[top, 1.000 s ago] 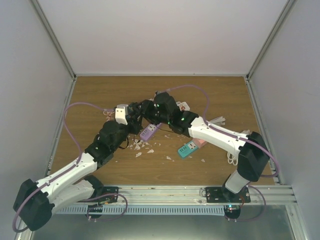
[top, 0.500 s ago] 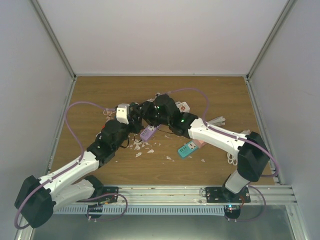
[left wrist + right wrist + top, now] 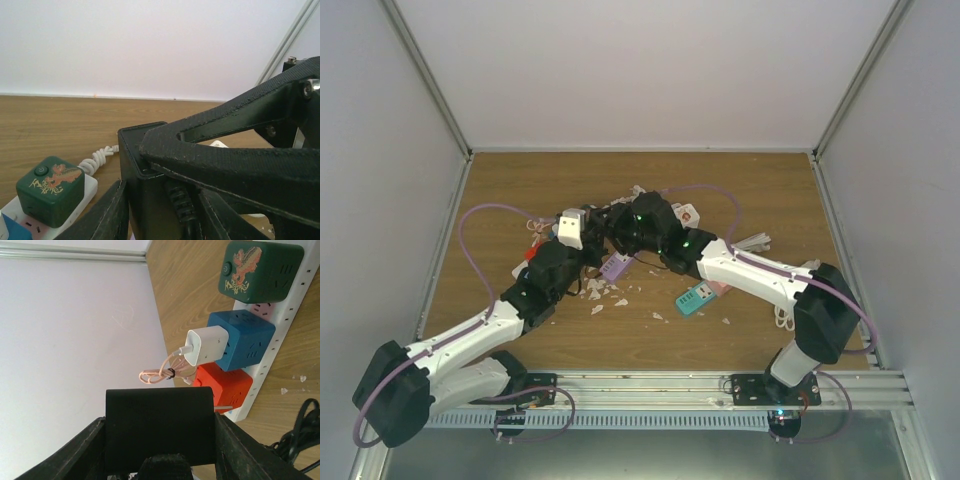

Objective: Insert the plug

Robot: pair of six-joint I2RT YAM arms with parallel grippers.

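Note:
A black plug (image 3: pixel 145 185) with a ribbed cable boot sits between my left gripper's (image 3: pixel 162 200) jaws, which press on it and its cable. My right gripper (image 3: pixel 160 440) is shut on the same black plug (image 3: pixel 160 425), and one metal prong (image 3: pixel 225 408) sticks out toward the red cube. A finger (image 3: pixel 240 165) of the right gripper crosses over the plug in the left wrist view. The white power strip (image 3: pixel 295 300) carries a green cube (image 3: pixel 260 270), a blue cube (image 3: pixel 240 340) and a red cube (image 3: pixel 222 390). In the top view the grippers meet (image 3: pixel 605 236) mid-table and hide the plug.
A white charger (image 3: pixel 207 345) with a coiled pink cable (image 3: pixel 160 374) is plugged into the blue cube. A purple adapter (image 3: pixel 616 266), a teal adapter (image 3: pixel 696 298), white scraps (image 3: pixel 605 295) and white cables (image 3: pixel 755 241) lie on the table. Grey walls enclose it.
My left wrist has shifted a little to the right, closer against the right gripper. The right gripper has barely moved.

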